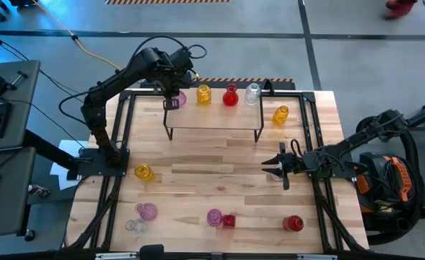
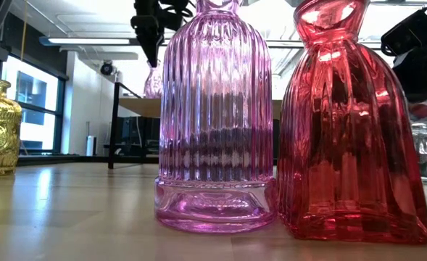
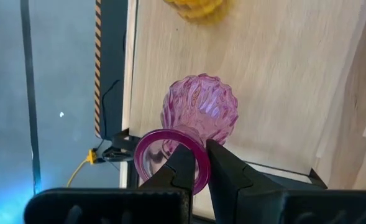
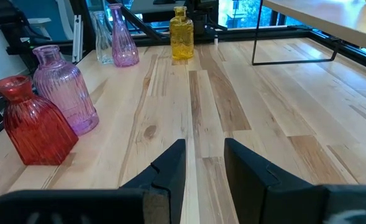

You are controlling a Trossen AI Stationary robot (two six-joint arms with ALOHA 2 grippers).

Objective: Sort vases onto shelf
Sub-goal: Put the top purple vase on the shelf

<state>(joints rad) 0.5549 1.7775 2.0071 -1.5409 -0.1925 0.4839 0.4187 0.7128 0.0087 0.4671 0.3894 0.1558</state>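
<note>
One pink vase [image 3: 198, 109] rim pinched in left hand [image 3: 198, 171] over shelf [image 1: 212, 115].

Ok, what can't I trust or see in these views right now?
- Low view: the pink vase and red vase up close block most of the shelf.
- Left wrist view: left end effector pinches the pink vase's rim; whether its base touches the shelf is hidden.
- High view: clear vase too small to read.
</note>
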